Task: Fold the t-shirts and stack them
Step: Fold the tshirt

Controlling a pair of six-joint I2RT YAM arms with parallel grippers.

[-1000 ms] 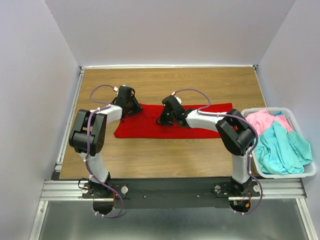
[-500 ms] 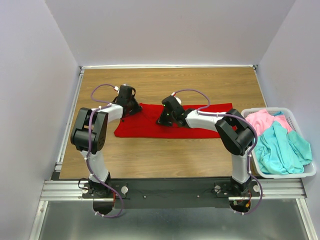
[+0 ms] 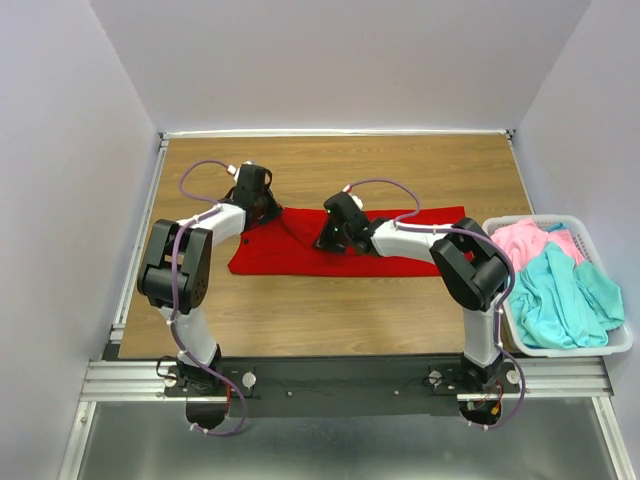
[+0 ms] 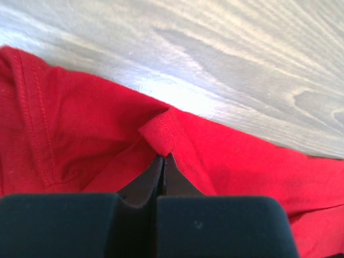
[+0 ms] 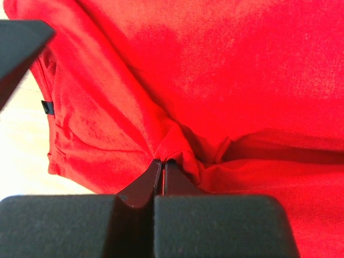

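Observation:
The red t-shirt (image 3: 400, 245) lies folded into a long strip across the middle of the table. My left gripper (image 3: 262, 208) is shut on its far edge, toward the left; the left wrist view shows a small peak of cloth pinched at the tips of my left gripper (image 4: 163, 157). My right gripper (image 3: 330, 232) is shut on a fold near the shirt's middle; the right wrist view shows red cloth (image 5: 177, 141) bunched at the tips of my right gripper (image 5: 163, 161). Pink (image 3: 525, 240) and teal (image 3: 560, 295) t-shirts lie in the basket.
A white laundry basket (image 3: 620, 345) stands off the table's right edge. Bare wooden tabletop (image 3: 340, 165) lies beyond the shirt and also in front of it (image 3: 330, 310). Grey walls close in the left, back and right sides.
My left gripper has moved slightly toward the far side, pulling the shirt's far edge with it. The right gripper has barely moved.

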